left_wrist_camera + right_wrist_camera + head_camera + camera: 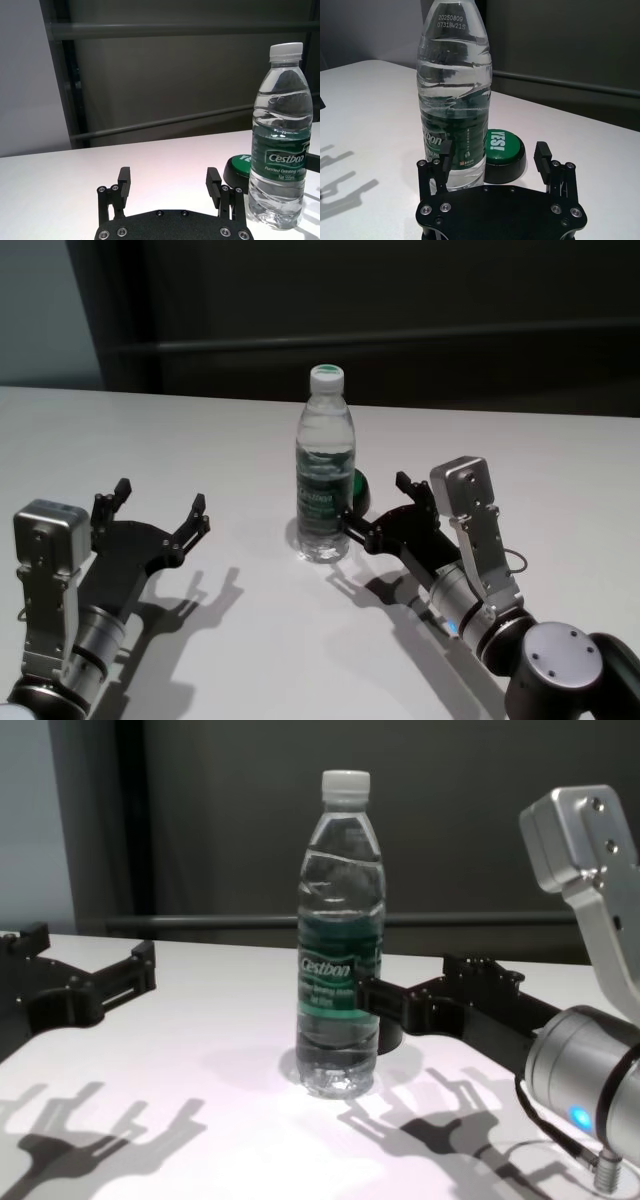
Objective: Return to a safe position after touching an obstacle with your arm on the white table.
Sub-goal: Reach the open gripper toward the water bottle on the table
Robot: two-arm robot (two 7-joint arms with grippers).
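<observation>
A water bottle (324,475) was observed standing upright near the middle of the white counter (200,440), with its white cap (326,376) screwed on and a green "Cestbon" label (340,975) wrapped round its middle. A small black-and-green dome (502,154) was located just behind the bottle, on the robot's right side of it.

The right end effector (378,508) was positioned low over the counter, just to the right of the bottle. Its fingers were spread wide apart and nothing was held between them. In the right wrist view, one fingertip (445,151) was seen directly in front of the label; whether it touched the bottle could not be determined. The other fingertip (542,152) was clear of both the bottle and the dome.

The left end effector (160,510) was positioned low over the counter, well apart from the bottle on the robot's left. Its fingers were likewise spread wide and empty. Shadows of both end effectors were cast on the counter surface in front of them.
</observation>
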